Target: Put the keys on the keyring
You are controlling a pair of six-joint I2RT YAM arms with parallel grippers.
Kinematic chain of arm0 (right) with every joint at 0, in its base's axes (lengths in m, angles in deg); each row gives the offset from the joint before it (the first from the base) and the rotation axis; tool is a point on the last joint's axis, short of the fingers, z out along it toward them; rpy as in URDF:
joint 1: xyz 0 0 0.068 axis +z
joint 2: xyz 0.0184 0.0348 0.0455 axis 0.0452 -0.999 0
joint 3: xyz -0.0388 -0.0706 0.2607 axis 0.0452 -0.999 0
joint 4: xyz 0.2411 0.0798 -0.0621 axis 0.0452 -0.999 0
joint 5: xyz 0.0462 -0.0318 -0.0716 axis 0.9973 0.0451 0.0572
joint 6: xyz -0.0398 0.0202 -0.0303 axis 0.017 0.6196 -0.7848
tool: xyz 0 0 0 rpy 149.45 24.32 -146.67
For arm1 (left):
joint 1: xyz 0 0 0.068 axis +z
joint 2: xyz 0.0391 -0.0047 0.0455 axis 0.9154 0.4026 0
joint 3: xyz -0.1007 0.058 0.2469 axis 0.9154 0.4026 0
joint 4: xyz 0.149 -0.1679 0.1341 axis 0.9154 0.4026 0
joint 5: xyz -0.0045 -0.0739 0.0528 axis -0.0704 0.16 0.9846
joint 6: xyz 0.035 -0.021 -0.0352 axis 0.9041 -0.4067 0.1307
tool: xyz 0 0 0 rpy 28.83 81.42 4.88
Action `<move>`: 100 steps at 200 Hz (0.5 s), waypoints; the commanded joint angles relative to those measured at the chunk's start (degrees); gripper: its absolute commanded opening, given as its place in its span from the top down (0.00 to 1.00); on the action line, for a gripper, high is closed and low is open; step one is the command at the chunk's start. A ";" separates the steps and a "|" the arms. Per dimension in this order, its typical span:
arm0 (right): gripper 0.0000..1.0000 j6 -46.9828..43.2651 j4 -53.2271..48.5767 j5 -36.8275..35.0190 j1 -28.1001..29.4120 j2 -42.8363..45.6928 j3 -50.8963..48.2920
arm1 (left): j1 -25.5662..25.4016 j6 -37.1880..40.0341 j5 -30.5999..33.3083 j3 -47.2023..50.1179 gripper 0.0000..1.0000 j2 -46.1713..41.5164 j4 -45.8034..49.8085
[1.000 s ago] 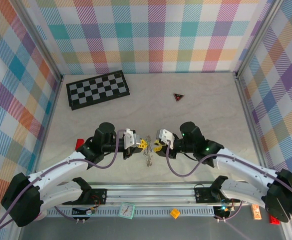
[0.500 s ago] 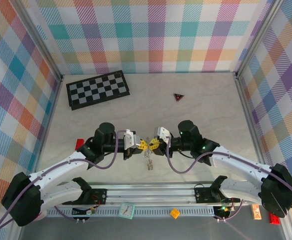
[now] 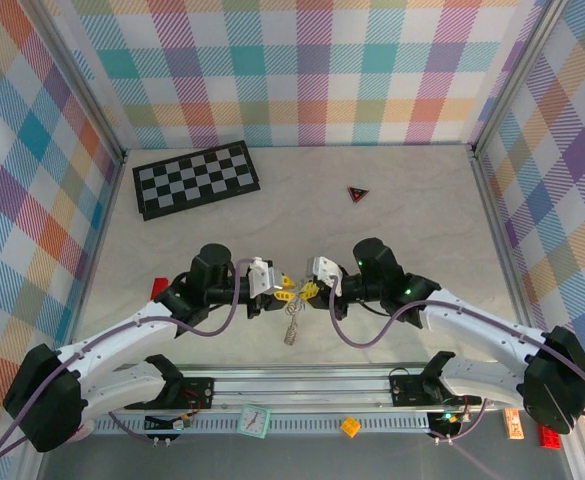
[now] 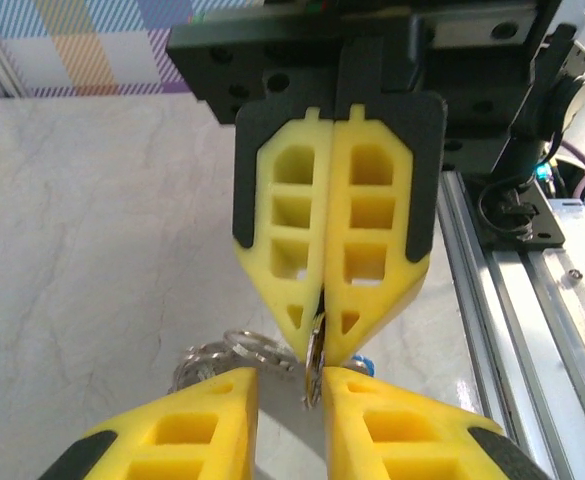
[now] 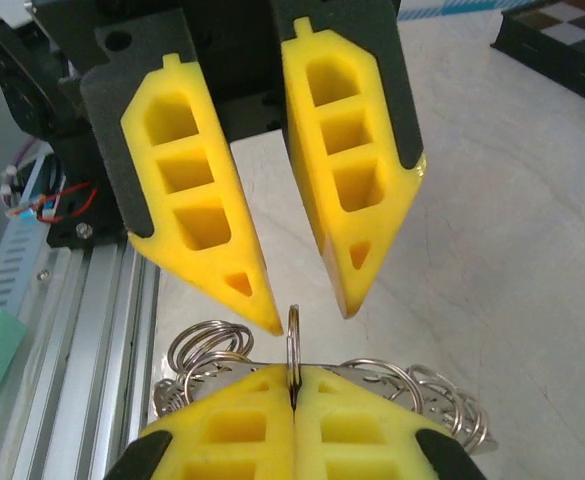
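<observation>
The right gripper (image 5: 294, 378) is clamped tight, pinching one thin loop of the keyring (image 5: 293, 335) edge-on between its tips. Nose to nose with it, the left gripper (image 5: 310, 312) stands part-way open, jaws either side of that loop and gripping nothing. The other silvery loops dangle under both grippers, just over the bench (image 3: 422, 220). A blue speck (image 4: 362, 366) under the right gripper's tips could be the blue key; the green one I can't pick out. My read: ring in hand, no key visibly threaded, so the threading looks left to do. Farther out lies pale marbled bench, with a checkerboard (image 3: 196, 179) past the left gripper, a dark triangle (image 3: 358, 193) past the right, and plaid walls (image 3: 302, 70) all round.
</observation>
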 commanded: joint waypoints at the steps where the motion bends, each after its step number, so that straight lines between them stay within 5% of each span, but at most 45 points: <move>1: 1.00 -7.15 -9.44 -1.61 0.42 -0.61 5.67 | -0.83 3.19 1.54 -3.60 0.78 -0.45 6.30; 100: 1.00 -17.85 -24.06 -5.75 4.45 -7.20 18.42 | -0.87 5.00 0.71 -6.94 0.83 0.84 10.55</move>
